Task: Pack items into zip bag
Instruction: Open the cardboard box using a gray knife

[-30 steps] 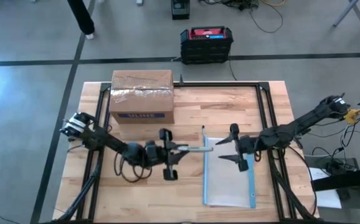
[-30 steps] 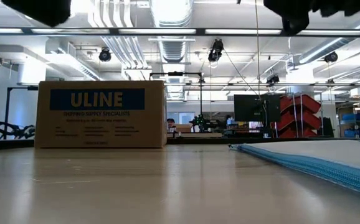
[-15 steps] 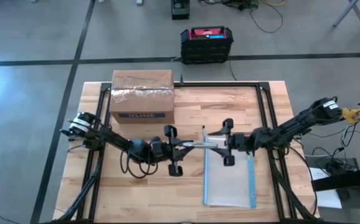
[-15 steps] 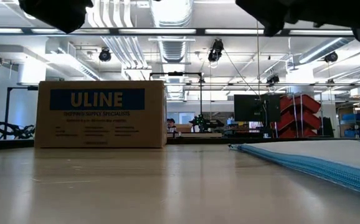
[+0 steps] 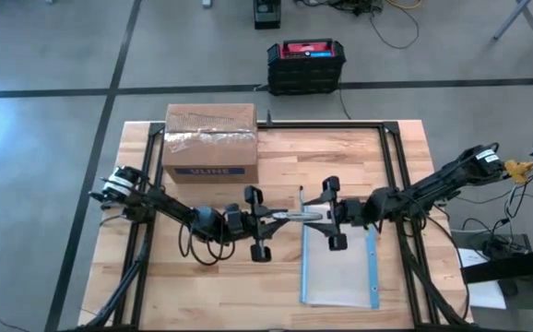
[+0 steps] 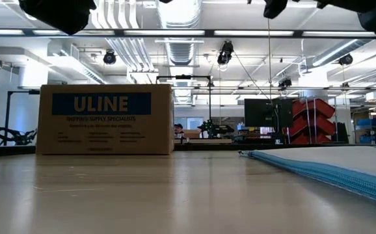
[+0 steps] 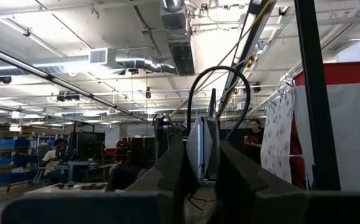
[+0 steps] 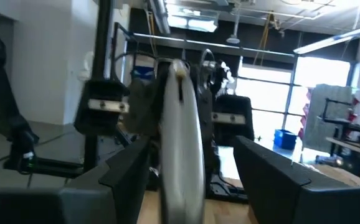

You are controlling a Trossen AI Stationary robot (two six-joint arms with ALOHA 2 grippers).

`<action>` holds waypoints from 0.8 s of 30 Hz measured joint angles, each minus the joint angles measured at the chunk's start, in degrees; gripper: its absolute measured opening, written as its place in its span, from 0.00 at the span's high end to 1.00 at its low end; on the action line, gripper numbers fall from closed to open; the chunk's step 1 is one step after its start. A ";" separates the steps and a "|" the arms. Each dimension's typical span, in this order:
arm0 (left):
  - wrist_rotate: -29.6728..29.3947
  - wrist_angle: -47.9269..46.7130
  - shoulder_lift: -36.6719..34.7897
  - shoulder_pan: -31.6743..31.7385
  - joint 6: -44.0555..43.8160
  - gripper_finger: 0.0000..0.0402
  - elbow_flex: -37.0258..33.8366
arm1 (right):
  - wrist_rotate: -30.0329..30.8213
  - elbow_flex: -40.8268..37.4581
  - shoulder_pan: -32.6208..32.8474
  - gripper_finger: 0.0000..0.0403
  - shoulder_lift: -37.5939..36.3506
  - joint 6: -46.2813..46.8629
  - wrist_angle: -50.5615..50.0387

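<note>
The clear zip bag (image 5: 338, 263) lies flat on the table's right half, its blue zip strip (image 5: 374, 267) along the right edge; the low view shows the zip bag (image 6: 324, 166) edge-on. Above the table's middle my left gripper (image 5: 280, 218) is shut on a pale flat item (image 5: 300, 215) that sticks out toward the right. My right gripper (image 5: 319, 214) is open, its fingers (image 8: 127, 171) standing on either side of the item's free end (image 8: 180, 118) with a gap on both sides. No other items show on the table but a cardboard box. My left gripper pinches the pale flat item by its left end (image 7: 203, 146) between its two fingers, which press on its two flat faces. The fingers come about level from the table's left and lie along the item. The item stands on edge, lifted clear of the table.
A brown ULINE cardboard box (image 5: 209, 141) stands at the far left of the table, also in the low view (image 6: 105, 119). Black frame rails (image 5: 396, 175) run along the table's sides. Bare wood lies in front of the box and near the front left.
My right gripper has moved toward the table's left, to the held item, and rolled somewhat; its fingers now flank the item's free end. The item stays level in my left gripper, clear of the table. The bag has not moved.
</note>
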 joint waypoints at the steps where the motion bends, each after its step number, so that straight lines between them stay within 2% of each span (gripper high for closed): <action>1: -0.02 -0.18 0.00 0.00 -0.09 0.87 0.00 | -0.09 0.38 0.00 0.49 -0.13 -0.30 -0.33; 9: 0.00 -0.25 0.00 0.00 0.05 0.87 -0.02 | -0.06 3.19 -0.02 0.59 0.06 -0.43 -7.33; 16: -0.01 -1.38 0.07 0.01 -0.10 0.87 -0.02 | -0.06 3.41 0.00 0.67 0.04 0.14 -7.62; 24: 0.18 -3.15 0.04 -0.07 0.20 0.87 -0.02 | -0.69 3.39 0.02 0.85 -0.04 1.86 -8.67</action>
